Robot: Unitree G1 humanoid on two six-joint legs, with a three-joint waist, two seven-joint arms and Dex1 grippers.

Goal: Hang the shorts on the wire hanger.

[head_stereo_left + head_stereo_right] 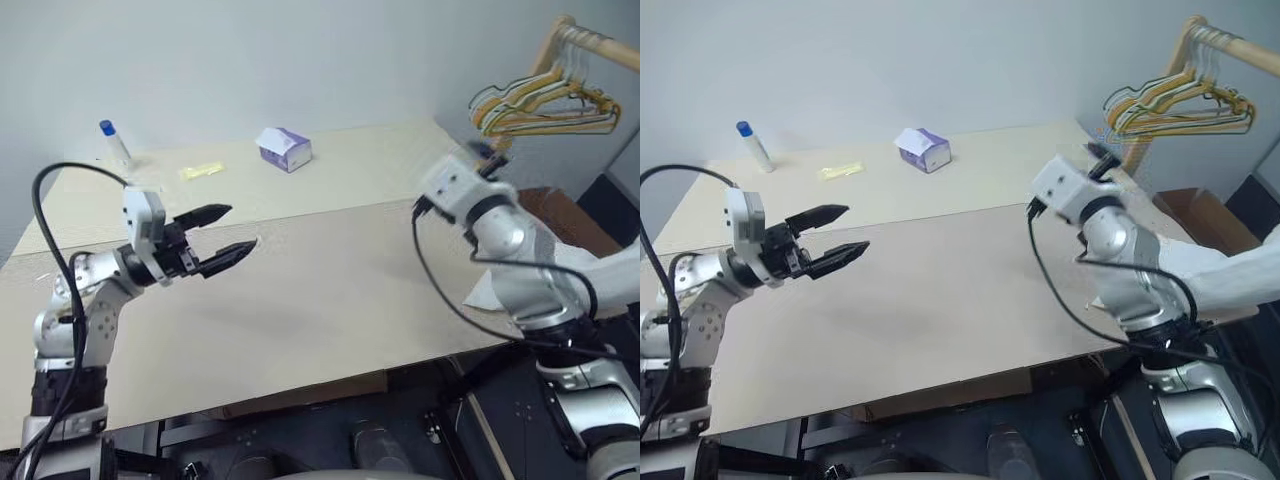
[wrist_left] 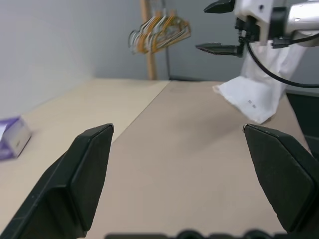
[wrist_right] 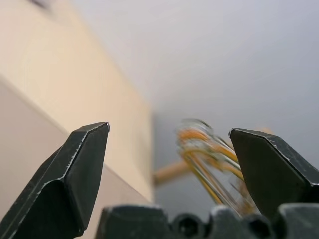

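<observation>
The shorts (image 2: 253, 93) lie as a crumpled white cloth at the table's right edge, partly under my right arm; a corner of them (image 1: 486, 291) shows in the left eye view. My right gripper (image 2: 213, 27) hovers open and empty above them, pointing toward the hanger rack, its fingers (image 3: 79, 169) spread wide. Over the left half of the table (image 1: 330, 290), my left gripper (image 1: 238, 230) is held level, open and empty, facing the shorts from well away. The wire hanger is on the rack.
A bunch of yellow, green and white hangers (image 1: 540, 105) hangs from a wooden rack (image 1: 590, 40) at the far right. A purple tissue box (image 1: 285, 149), a blue-capped bottle (image 1: 113, 143) and a yellow strip (image 1: 200, 171) sit along the table's far side.
</observation>
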